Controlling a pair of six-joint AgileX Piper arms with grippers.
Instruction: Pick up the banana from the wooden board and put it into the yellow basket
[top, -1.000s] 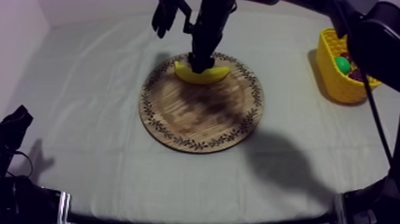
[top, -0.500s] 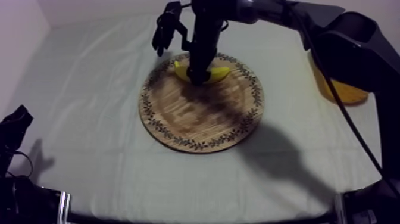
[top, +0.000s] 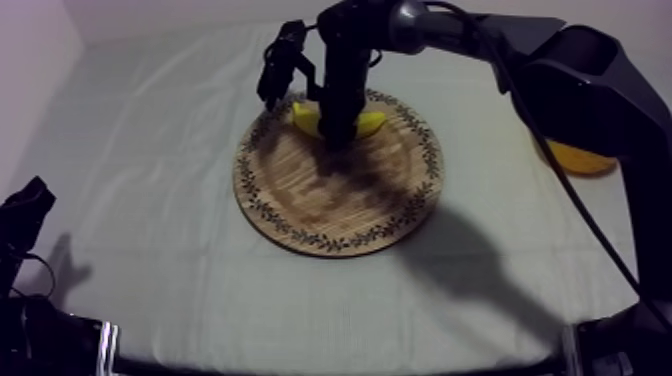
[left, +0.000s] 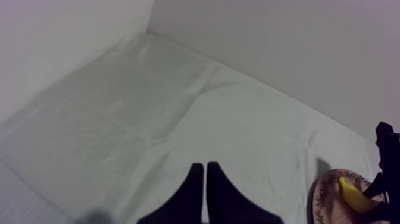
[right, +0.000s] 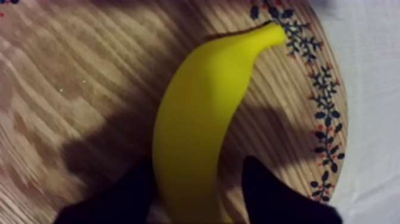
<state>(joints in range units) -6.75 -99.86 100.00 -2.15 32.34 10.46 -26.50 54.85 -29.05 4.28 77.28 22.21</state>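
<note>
Straddling the banana (right: 196, 107), the right gripper (right: 197, 173) has its fingers apart, one on each side of the fruit. One finger (right: 119, 199) touches the peel, and a sliver of wood shows between the other and the banana, so nothing is clamped. The banana lies on the far part of the wooden board (top: 340, 200). The yellow basket (top: 578, 158) sits at the right, partly hidden behind the right arm (top: 560, 70). The left gripper (left: 205, 173) rests at the near left over the cloth (left: 178, 101), fingers pressed together on nothing.
</note>
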